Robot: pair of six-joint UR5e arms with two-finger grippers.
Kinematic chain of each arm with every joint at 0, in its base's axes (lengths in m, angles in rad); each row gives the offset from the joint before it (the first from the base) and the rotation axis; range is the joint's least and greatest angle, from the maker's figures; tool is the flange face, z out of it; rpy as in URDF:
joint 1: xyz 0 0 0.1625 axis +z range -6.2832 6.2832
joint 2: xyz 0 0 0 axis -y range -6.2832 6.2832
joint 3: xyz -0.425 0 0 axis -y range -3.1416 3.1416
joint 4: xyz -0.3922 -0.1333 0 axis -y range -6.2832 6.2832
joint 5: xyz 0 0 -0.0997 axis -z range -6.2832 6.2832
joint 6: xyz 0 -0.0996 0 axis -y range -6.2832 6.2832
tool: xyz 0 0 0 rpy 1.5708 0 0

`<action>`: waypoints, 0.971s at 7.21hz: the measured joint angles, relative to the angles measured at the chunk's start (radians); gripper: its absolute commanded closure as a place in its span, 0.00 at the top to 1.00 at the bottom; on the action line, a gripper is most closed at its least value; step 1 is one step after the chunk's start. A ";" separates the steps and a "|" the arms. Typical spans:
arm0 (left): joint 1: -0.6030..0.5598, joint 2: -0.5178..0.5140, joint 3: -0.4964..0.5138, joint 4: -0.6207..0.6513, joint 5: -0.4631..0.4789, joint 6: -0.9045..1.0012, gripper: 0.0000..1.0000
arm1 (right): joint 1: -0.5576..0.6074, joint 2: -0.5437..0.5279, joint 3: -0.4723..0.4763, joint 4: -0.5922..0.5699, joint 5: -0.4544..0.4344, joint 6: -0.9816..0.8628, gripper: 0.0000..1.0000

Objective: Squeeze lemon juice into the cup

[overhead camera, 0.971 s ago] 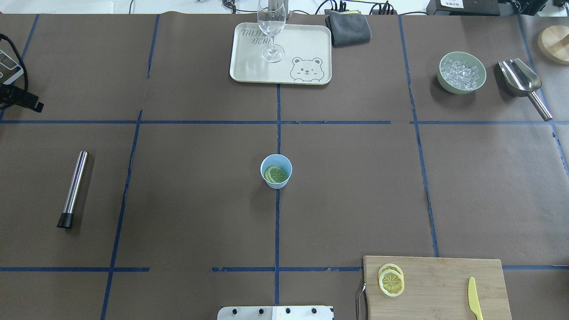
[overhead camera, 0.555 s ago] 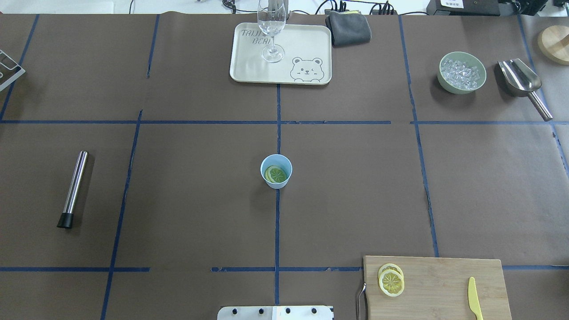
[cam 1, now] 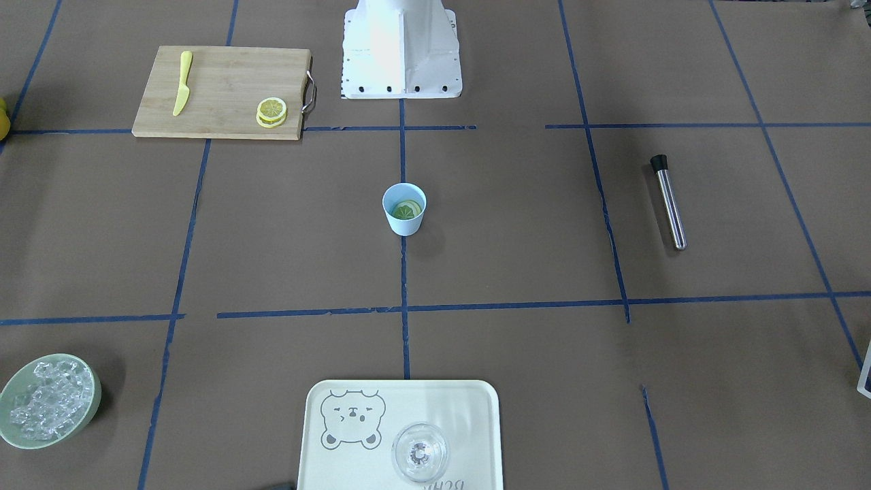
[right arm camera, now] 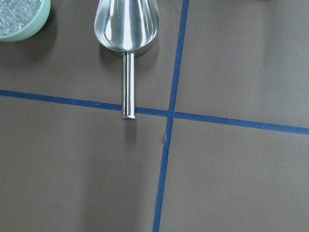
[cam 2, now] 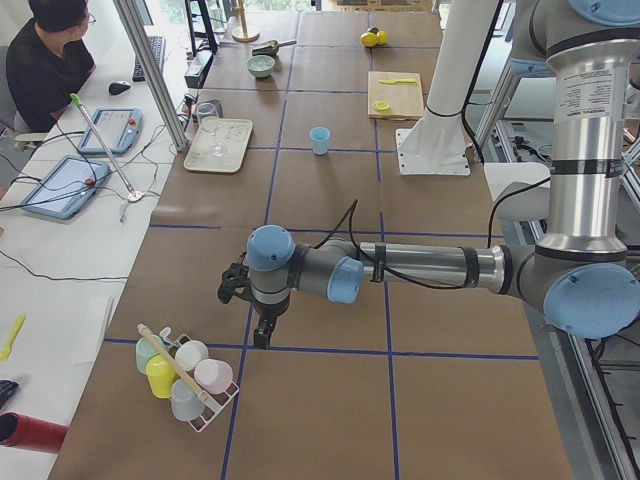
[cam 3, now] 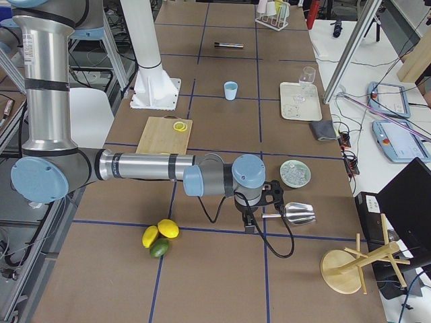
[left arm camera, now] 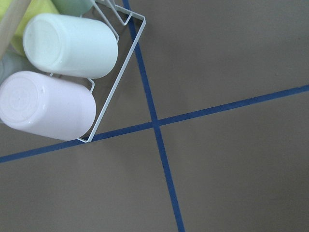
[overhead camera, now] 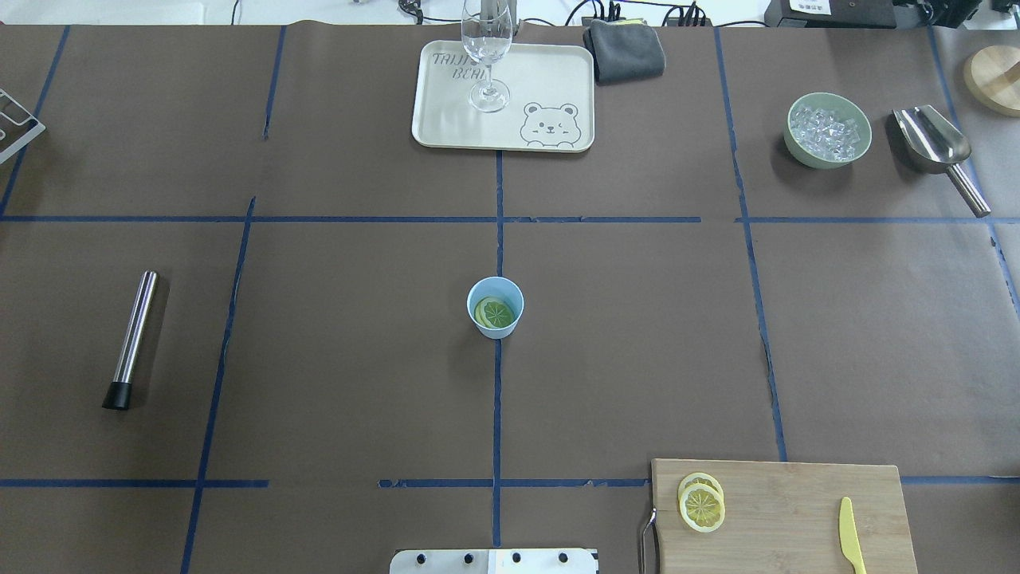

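Note:
The light-blue cup [overhead camera: 495, 307] stands at the table's centre on a blue tape line; it also shows in the front-facing view [cam 1: 404, 209]. A round citrus slice [overhead camera: 494, 312] with a green rind and greenish flesh lies inside it. Two stacked lemon slices [overhead camera: 701, 502] lie on the wooden cutting board [overhead camera: 797, 510]. My left gripper [cam 2: 262, 335] hangs well above the table beside a cup rack, far from the cup. My right gripper [cam 3: 249, 225] hangs over the metal scoop's handle. I cannot tell whether either is open or shut.
A steel muddler [overhead camera: 131, 339] lies at the left. A tray [overhead camera: 550, 80] with a wine glass [overhead camera: 487, 48], a grey cloth [overhead camera: 625, 49], a green bowl of ice [overhead camera: 827, 130] and a scoop [overhead camera: 936, 151] stand at the back. A yellow knife [overhead camera: 851, 536] lies on the board.
A dark part of my left arm showed at the overhead view's left edge a second ago and has moved out of that view. The cup and slices have not moved.

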 measured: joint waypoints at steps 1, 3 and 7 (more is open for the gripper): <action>-0.001 0.000 0.005 0.005 0.001 0.001 1.00 | 0.000 -0.007 0.000 0.000 0.000 0.003 1.00; -0.006 -0.013 -0.003 0.054 0.001 0.001 1.00 | 0.000 -0.018 -0.008 -0.004 0.003 0.006 1.00; -0.036 -0.033 -0.016 0.163 -0.019 0.003 1.00 | -0.001 -0.024 -0.040 -0.014 0.011 0.009 1.00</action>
